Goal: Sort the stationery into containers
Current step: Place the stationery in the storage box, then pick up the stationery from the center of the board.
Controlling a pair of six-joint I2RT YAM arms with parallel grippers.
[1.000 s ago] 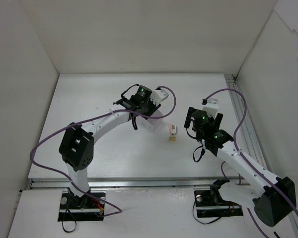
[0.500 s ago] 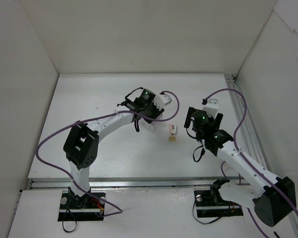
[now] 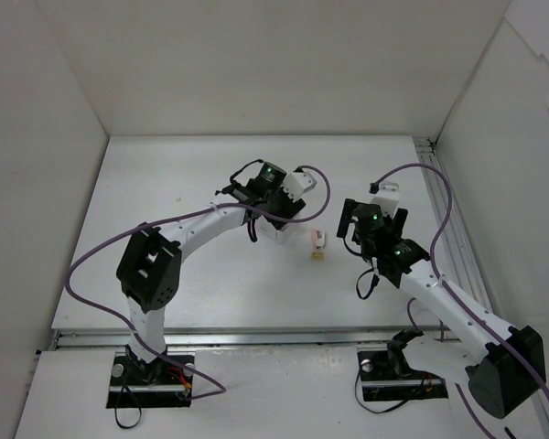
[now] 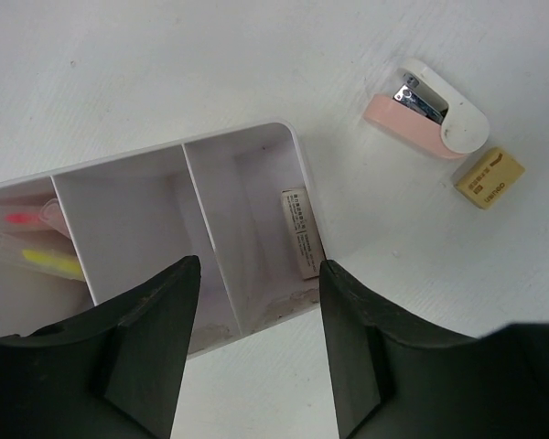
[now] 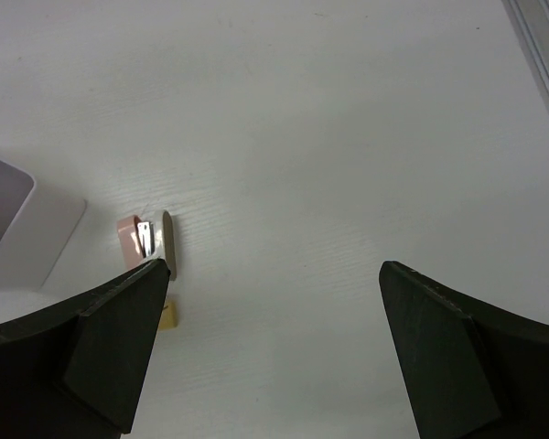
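Currently the nearest loose pieces are the tan eraser point(image 4: 489, 177) and, just beyond it, the small pink-and-white stapler point(image 4: 427, 119), both on the table point(image 4: 165, 64) outside the box. They lie so close together that pinching one may flick the other away. Off to their right the right gripper point(image 5: 270, 274) hangs with jaws spread wide and empty, and a careless sweep in from that side could push both pieces against the box wall. Farther back sits the divided box point(image 4: 242, 135), with a white eraser point(image 4: 301, 233) against the outer wall of its end compartment and pink and yellow pens point(image 4: 46, 263) in another section. Over it the left gripper point(image 4: 258, 274) is partway open, holding nothing. Sinking lower could catch a rim and shove or tip the light box.
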